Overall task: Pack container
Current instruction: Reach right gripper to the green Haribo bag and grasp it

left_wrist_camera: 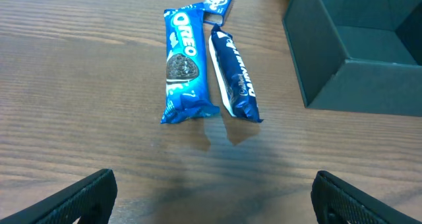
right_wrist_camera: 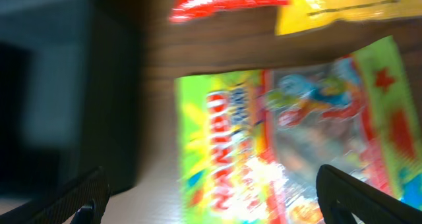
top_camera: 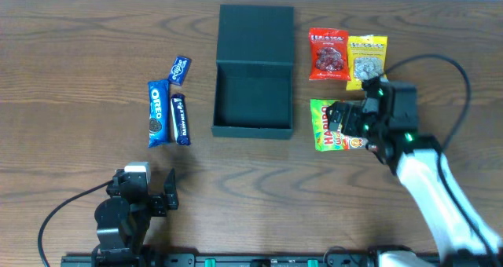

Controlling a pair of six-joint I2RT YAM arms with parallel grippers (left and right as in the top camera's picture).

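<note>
The container (top_camera: pixel 252 129) is a dark teal-green box standing open on the wooden tabletop (top_camera: pixel 78 55). Its flap lid (top_camera: pixel 256 30) is laid back flat on the far side. It sits between two groups of snack packets and is apart from both.

Left of the container are three blue packets. An Oreo packet (top_camera: pixel 159 112) lies lengthwise, farthest from the container. A dark blue bar packet (top_camera: pixel 181 118) lies just beside it on the side nearer the container, the two touching or nearly so. A small blue packet (top_camera: pixel 181 69) lies at a slant just beyond that pair, about level with the container's hinge.

Right of the container, a red packet (top_camera: pixel 328 53) lies level with the lid. A yellow packet (top_camera: pixel 367 60) lies just beside it on the side away from the container. A green Haribo bag (top_camera: pixel 321 129) lies nearer than both, level with the container's open tray and close to its right wall.

The left pincer (left_wrist_camera: pixel 211 201) has its fingers spread wide and grips nothing. It is nearer than the container and to its left, well apart from the Oreo packet.

The right pincer (top_camera: pixel 347 119) is positioned over the Haribo bag, covering part of it in the overhead view. The wrist view is blurred but shows the fingers spread apart with the bag below them. Contact with the bag cannot be determined.
</note>
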